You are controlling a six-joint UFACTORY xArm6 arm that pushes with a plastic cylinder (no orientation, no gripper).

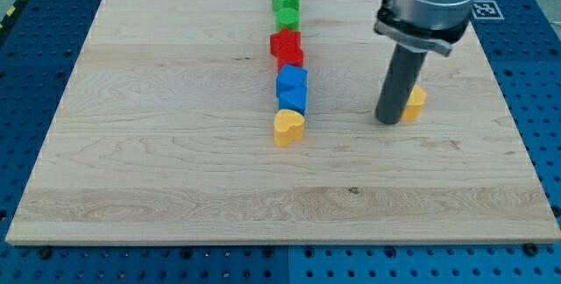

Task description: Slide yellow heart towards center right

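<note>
Tip (389, 121) touching left side of a yellow block (415, 102) at tabletop (175, 161) right, shape half hidden by rod; yellow heart (287, 127) mid-board; no grasping tool.

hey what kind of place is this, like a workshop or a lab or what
Probably a robotics lab bench. A wooden board sits on a blue perforated table, a robot arm's dark rod ends at my tip, and a printed marker tag lies at the view's top right.

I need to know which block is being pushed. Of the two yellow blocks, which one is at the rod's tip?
The yellow block at the view's right, partly hidden behind my tip. The other, a yellow heart, ends the middle column, apart from it.
</note>
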